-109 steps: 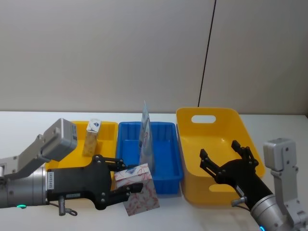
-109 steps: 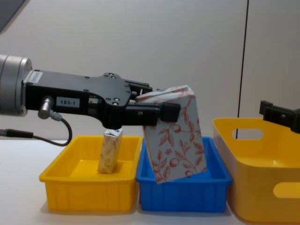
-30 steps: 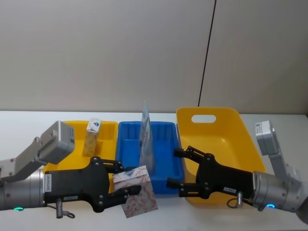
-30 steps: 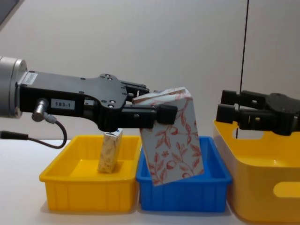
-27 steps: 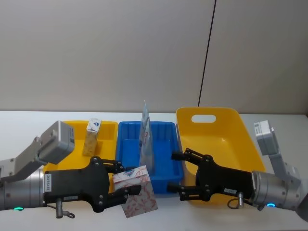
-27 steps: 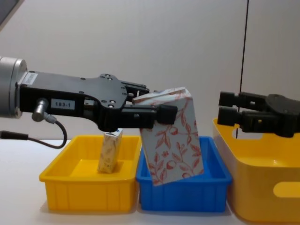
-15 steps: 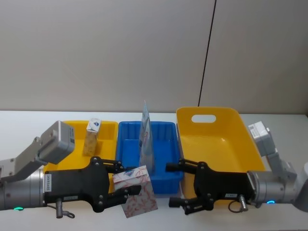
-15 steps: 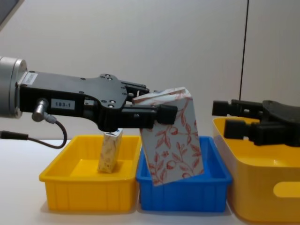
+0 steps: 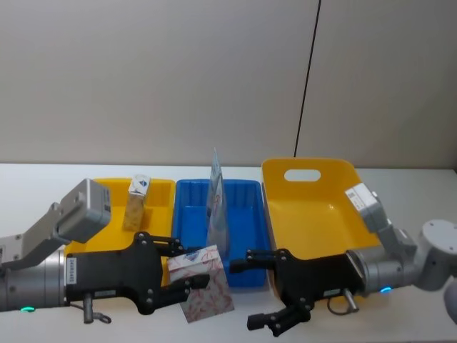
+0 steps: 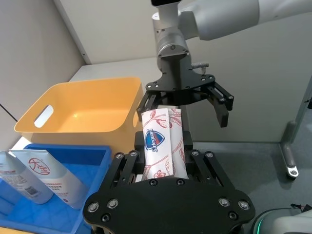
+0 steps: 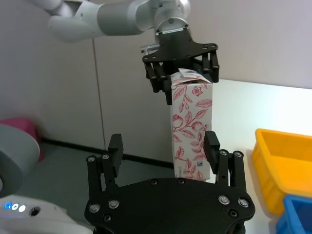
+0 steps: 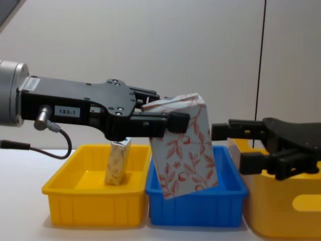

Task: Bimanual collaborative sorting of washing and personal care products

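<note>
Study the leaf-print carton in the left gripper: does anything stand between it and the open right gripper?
Nothing visible does. The right gripper, jaws open, faces the carton held by the left gripper, with only open air between them.

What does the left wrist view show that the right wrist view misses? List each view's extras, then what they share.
Left wrist view: the big yellow tub with a handle hole, the tall pouch standing in the blue bin, and the blue mark on the top of the carton.
Right wrist view: the carton's long leaf-printed side and a corner of the small yellow bin.
Shared: the left claw shut on the carton's top, with the open right claw facing it.
</note>
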